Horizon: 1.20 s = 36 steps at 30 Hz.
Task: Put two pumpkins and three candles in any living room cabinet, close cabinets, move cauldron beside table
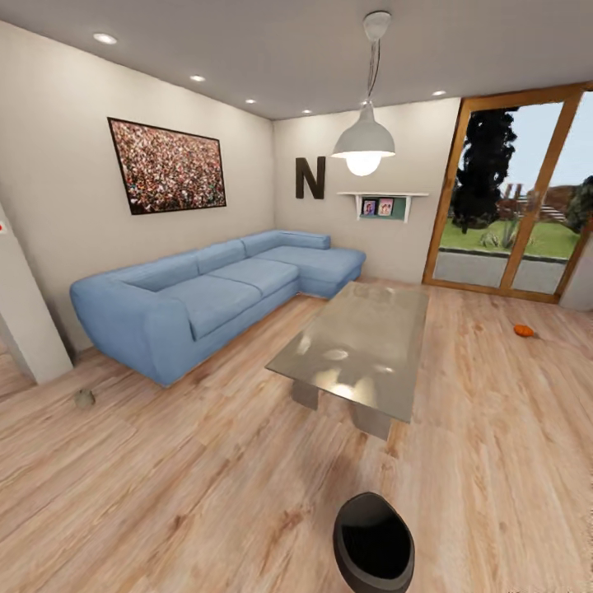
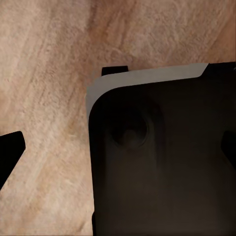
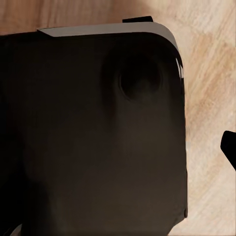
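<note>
An orange pumpkin [image 1: 524, 330] lies on the wood floor at the far right, near the glass doors. A pale beige-grey candle [image 1: 84, 399] stands on the floor at the left, by the near end of the sofa. The black cauldron [image 1: 372, 543] sits on the floor close in front of me, a short way from the near end of the low grey table [image 1: 362, 346]. The cabinet is out of view. My left gripper [image 2: 118, 147] and right gripper [image 3: 118, 147] hang open over the floor beside my dark base, holding nothing.
A long blue corner sofa [image 1: 214, 288] runs along the left wall. A white partition wall [image 1: 25, 321] juts in at the far left. Glass doors [image 1: 515, 198] stand at the right end of the far wall, and a pendant lamp [image 1: 364, 144] hangs over the table.
</note>
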Motion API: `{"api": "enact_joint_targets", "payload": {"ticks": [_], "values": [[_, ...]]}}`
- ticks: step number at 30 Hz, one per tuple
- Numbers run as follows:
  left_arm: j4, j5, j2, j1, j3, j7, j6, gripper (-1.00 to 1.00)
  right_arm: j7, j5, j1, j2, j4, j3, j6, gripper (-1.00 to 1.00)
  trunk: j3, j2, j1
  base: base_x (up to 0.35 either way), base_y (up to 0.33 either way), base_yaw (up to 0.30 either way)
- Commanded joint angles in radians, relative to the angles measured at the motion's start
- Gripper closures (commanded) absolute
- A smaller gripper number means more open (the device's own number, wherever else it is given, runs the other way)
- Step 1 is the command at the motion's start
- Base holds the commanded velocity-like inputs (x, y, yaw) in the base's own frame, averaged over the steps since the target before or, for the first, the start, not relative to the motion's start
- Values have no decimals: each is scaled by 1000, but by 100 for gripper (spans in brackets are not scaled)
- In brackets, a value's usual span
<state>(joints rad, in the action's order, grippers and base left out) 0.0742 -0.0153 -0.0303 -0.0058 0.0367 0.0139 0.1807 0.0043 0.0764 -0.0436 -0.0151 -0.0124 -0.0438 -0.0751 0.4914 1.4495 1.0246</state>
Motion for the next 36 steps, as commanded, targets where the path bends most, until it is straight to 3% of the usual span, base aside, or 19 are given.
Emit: {"api": "enact_joint_targets", "payload": {"ticks": [1, 7, 36], "values": [[0, -2, 0, 0, 3, 1, 3, -100, 0, 8, -1, 0, -1, -4, -5, -100, 1, 0, 0, 262, 229, -290], [-1, -2, 0, 0, 3, 1, 3, -100, 0, 8, -1, 0, -1, -4, -5, -100, 0, 0, 0, 171, 92, -290], [-1, -2, 0, 0, 3, 1, 3, -100, 0, 8, -1, 0, -1, -4, -5, -100, -13, 0, 0, 11, 4, -290]]}}
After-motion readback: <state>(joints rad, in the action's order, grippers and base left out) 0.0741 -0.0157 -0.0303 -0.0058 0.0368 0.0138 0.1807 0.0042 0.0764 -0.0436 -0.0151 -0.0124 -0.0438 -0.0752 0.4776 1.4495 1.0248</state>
